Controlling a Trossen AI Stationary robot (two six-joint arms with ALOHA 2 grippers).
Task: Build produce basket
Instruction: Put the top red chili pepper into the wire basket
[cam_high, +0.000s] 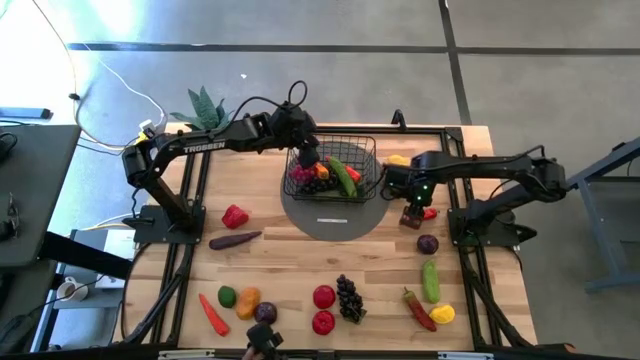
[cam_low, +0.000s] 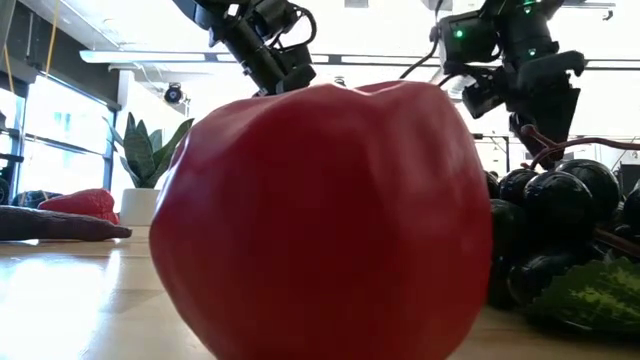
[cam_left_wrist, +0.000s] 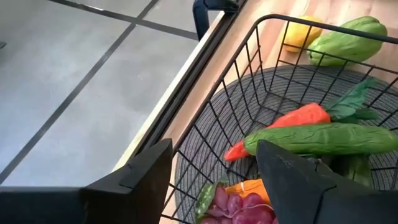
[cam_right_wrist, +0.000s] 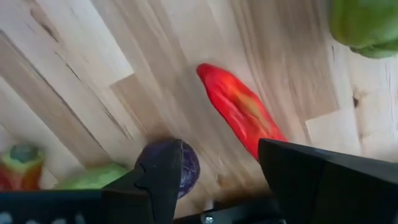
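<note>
Left gripper hangs just above the basket, jaws parted, empty; cucumber and carrot lie beneath.

Right gripper over the tabletop, jaws apart, nothing held, red pepper just ahead.

Risk: a skewed closing could nudge the pepper away.

overhead looks down, low view level, wrists close

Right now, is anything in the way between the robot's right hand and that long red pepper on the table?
Nothing visible is. The right hand hangs open above the red pepper, which lies alone on bare wood. A purple fruit and a green one sit off to the side, apart from it.
</note>
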